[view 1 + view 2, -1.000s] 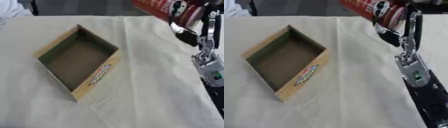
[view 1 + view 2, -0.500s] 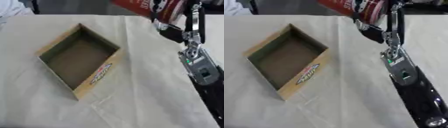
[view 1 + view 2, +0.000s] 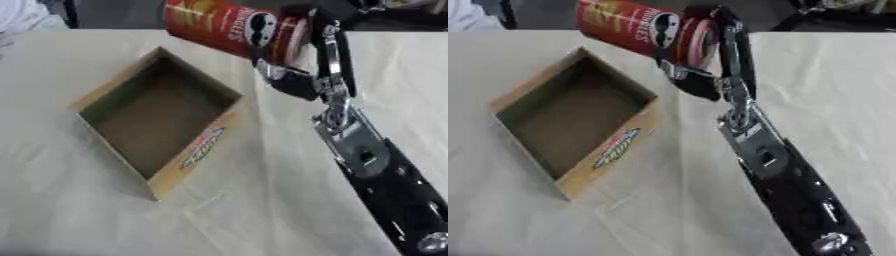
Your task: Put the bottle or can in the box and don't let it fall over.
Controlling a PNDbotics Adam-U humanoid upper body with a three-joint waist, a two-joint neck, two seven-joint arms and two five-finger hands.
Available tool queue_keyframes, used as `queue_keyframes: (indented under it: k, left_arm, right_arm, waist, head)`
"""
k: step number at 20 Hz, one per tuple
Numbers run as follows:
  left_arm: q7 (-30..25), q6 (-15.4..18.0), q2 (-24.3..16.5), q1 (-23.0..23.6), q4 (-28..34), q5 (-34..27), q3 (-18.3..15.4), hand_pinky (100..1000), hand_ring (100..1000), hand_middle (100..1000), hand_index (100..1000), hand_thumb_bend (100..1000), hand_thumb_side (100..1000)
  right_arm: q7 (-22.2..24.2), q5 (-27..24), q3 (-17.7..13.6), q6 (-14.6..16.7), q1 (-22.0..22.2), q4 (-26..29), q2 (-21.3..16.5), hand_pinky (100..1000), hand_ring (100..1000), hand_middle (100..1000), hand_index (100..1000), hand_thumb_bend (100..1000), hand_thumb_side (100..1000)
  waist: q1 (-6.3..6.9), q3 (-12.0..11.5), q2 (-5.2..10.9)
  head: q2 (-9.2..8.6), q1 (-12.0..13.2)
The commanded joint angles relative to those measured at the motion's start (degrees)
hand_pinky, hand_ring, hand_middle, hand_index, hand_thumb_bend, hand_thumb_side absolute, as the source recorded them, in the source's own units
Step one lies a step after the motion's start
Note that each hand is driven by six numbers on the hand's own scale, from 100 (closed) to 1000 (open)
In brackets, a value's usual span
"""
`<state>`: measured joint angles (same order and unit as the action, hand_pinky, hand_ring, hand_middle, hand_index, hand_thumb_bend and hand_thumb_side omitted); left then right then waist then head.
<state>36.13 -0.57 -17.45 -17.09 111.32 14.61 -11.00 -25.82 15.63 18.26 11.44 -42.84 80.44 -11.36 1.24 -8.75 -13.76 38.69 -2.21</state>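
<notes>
Over table (image 3: 262, 210): can (image 3: 232, 27) in right hand (image 3: 293, 80)

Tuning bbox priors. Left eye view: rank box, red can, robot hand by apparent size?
1. Box, clearly largest.
2. Right robot hand, though the can hides part of it.
3. Red can, smallest, partly cut off at the top edge.

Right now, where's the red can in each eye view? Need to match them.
Left eye view: red can top centre, tilted, held in the right hand.
Right eye view: same can top, shifted left of centre.
Shared landmark: the open cardboard box below-left of the can.
</notes>
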Motion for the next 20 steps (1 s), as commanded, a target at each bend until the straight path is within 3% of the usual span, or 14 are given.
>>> queue_keyframes:
  k: [1,5,10,11,13,14,15,17,20]
  left_arm:
    - [0.3,0.1,-0.4,-0.9,1.5,0.3,-0.7,631,965,700,672,450,574]
    - [0.2,0.1,-0.1,-1.3,1.6,0.3,-0.5,631,965,700,672,451,573]
    - [-0.2,0.1,0.1,-1.4,1.5,0.2,-0.3,631,966,700,672,447,577]
    - [-0.2,0.1,0.0,-1.4,1.5,0.2,-0.3,630,966,700,671,445,578]
    - [-0.4,0.2,0.0,-1.5,1.5,0.2,-0.2,630,966,700,671,444,580]
    - [-0.4,0.1,0.0,-1.5,1.5,0.1,-0.2,630,966,700,671,444,580]
    - [-0.5,0.1,-0.1,-1.4,1.4,0.2,-0.3,630,966,700,671,443,580]
    - [-0.4,0.1,-0.2,-1.4,1.4,0.2,-0.3,631,966,700,671,442,580]
    - [-0.4,0.1,-0.3,-1.2,1.4,0.2,-0.4,631,967,700,671,442,581]
  right_arm:
    - [0.4,-0.2,0.7,0.0,-1.5,-1.0,1.1,526,685,562,647,335,100]
    - [1.4,-0.2,1.7,-0.1,-1.6,-4.6,2.8,529,690,562,651,365,100]
    - [3.4,0.3,2.6,0.5,-2.3,-9.0,4.0,564,720,580,667,334,100]
    - [4.0,0.2,3.1,0.6,-2.2,-9.6,3.6,620,761,613,697,379,100]
    - [5.8,-0.1,4.6,0.7,-1.8,-10.1,2.2,766,859,705,795,622,100]
    - [6.7,0.1,5.2,0.6,-1.6,-10.2,1.6,766,859,705,795,622,100]
    - [7.7,0.6,5.5,0.3,-1.5,-10.1,1.1,831,911,763,855,745,205]
    - [9.8,2.3,5.0,-0.5,-1.5,-9.7,0.6,846,919,771,867,820,296]
    - [11.6,4.2,2.9,-1.5,-1.4,-8.3,0.3,849,920,771,870,842,314]
  waist:
    - [0.03,-0.3,1.38]
    - [0.05,-0.8,1.28]
    - [-0.02,-1.1,1.25]
    - [-0.09,-1.1,1.26]
    - [-0.17,-1.2,1.26]
    - [-0.19,-1.2,1.26]
    - [-0.22,-1.2,1.28]
    - [-0.25,-1.0,1.32]
    - [-0.27,-0.8,1.39]
  head:
    - [0.05,-0.6]
    - [-0.1,-1.0]
    - [-0.28,-1.1]
    - [-0.34,-1.0]
    - [-0.42,-0.9]
    - [-0.41,-0.9]
    - [-0.35,-0.9]
    - [-0.28,-0.8]
    - [-0.29,-0.6]
